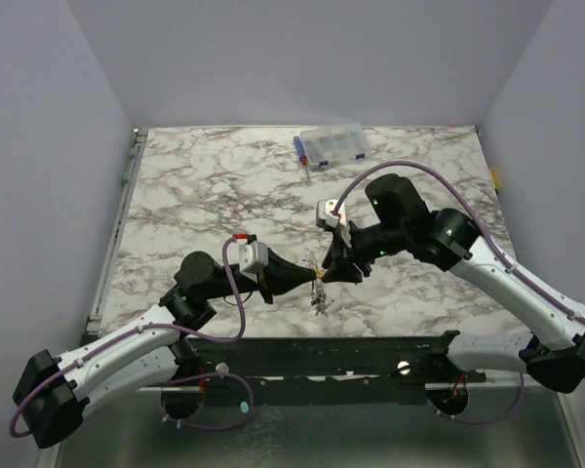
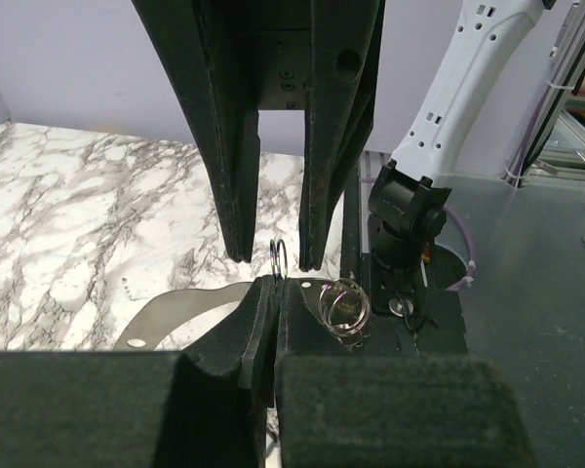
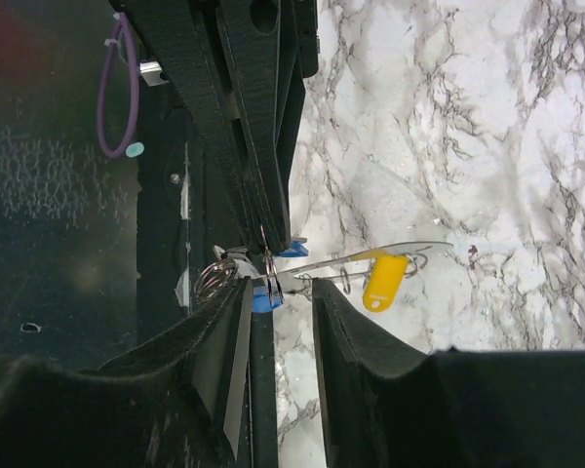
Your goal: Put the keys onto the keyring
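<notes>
Left claw [image 2: 273,289] clamped on keyring [image 2: 275,259]; right claw [image 3: 281,289] apart; clear box [image 1: 333,144] (blue latches).

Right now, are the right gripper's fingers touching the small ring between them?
Apart. Left wrist view: the small ring stands between the fingers of the right gripper, a clear gap on each side.

Near the front middle of the surface [image 1: 195,195] the left claw [image 1: 307,277] and right claw [image 1: 331,267] meet tip to tip. The keyring [image 2: 281,261] stands between the right claw's fingers, apparently pinched by the left; keys [image 1: 319,298] hang below. A compartment box [image 1: 332,146] sits well behind.
</notes>
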`<state>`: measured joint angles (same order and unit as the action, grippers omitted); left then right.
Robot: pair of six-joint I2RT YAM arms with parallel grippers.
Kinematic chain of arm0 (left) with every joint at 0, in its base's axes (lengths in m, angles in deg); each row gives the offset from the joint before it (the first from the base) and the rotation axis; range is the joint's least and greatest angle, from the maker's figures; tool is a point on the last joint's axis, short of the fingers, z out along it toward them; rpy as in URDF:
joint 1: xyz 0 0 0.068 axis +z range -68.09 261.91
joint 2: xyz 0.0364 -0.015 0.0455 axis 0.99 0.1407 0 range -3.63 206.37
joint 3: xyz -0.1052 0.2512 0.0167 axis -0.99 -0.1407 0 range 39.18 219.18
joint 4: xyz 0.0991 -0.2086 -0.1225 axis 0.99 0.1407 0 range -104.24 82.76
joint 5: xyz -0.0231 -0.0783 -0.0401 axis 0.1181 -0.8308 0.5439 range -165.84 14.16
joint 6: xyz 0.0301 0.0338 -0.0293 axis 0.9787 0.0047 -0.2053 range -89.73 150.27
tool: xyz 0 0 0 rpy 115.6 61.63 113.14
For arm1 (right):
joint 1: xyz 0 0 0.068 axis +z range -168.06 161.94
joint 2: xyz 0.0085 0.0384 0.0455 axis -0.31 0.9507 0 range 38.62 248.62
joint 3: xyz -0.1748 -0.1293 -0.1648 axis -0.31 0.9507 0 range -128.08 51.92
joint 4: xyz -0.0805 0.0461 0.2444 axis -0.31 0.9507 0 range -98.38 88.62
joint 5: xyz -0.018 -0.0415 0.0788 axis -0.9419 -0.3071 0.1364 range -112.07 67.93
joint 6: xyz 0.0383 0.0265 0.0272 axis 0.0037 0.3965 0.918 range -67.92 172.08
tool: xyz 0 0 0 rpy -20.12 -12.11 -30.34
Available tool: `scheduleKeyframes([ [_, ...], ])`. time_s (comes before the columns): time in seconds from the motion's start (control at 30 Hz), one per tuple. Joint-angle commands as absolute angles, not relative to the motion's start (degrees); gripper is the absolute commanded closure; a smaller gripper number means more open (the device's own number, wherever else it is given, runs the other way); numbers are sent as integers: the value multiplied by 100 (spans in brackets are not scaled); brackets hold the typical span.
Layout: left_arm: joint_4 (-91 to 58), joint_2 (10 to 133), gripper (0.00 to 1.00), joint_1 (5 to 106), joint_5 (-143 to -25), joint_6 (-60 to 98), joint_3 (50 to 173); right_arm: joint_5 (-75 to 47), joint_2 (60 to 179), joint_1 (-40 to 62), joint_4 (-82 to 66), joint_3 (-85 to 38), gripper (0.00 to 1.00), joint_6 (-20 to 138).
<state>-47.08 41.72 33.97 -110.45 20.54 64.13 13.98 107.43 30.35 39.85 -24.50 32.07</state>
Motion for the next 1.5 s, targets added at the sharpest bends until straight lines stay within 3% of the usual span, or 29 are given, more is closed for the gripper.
scheduleKeyframes([
  [0.0, -4817, 4155, 100, 3419, -10950, 2126, 6617, 1427, 10869, 3097, 4137, -2402, 62, 3252],
  [0.27, -4782, 4137, 100, 3424, -10947, 2139, 6616, 1458, 11053, 3166, 4196, -2441, 76, 3250],
  [0.47, -4745, 4130, 100, 3419, -10935, 2148, 6608, 1489, 11101, 3186, 4222, -2398, 99, 3219],
  [0.73, -4675, 4025, 100, 3420, -10749, 2189, 6583, 1284, 10814, 3191, 3995, -2245, 99, 3165],
  [0.9, -4616, 3839, 77, 3421, -10616, 2237, 6539, 1024, 10432, 3195, 3567, -1983, 99, 3144],
  [1.1, -4606, 3872, 73, 3421, -10684, 2226, 6542, 1072, 10073, 3195, 3227, -1737, 99, 3196],
  [1.33, -4633, 4022, 47, 3421, -11120, 2314, 6561, 1135, 10071, 3191, 3283, -1736, 99, 3189],
  [1.47, -4773, 4031, 47, 3416, -11309, 2504, 6497, 1267, 10102, 3191, 3328, -1704, 99, 3128],
])
